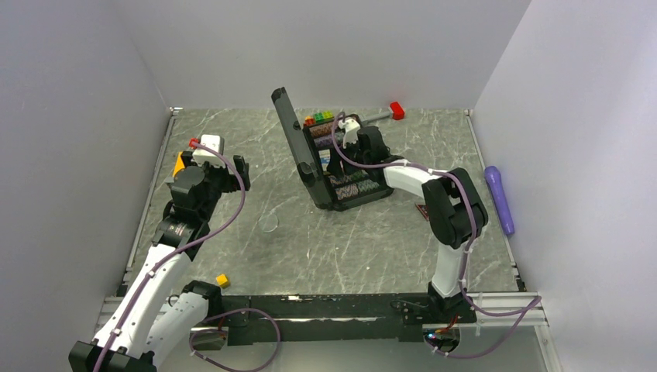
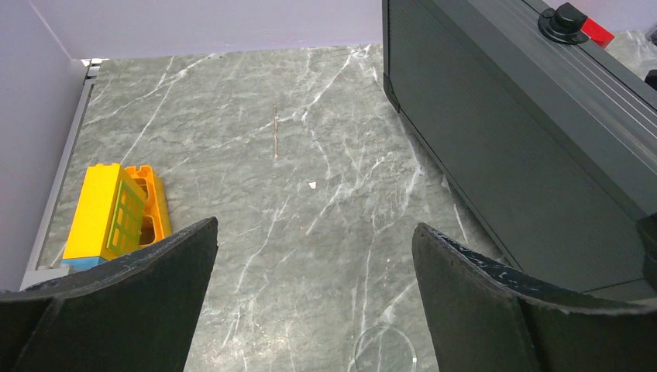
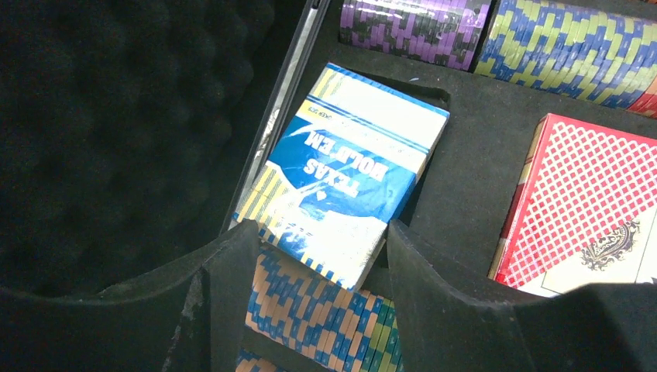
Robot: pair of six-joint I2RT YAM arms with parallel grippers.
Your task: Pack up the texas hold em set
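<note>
The open briefcase stands at the far middle of the table, lid upright. The right gripper reaches inside, jaws apart just above the blue-white card deck. They seem not to grip it. The deck lies crooked, its near end riding up on the chips, so it probably needs pressing flat. Beside it sits the red deck. The left gripper hovers at the left, jaws wide and empty. The right arm hides the middle of the tray from above.
</note>
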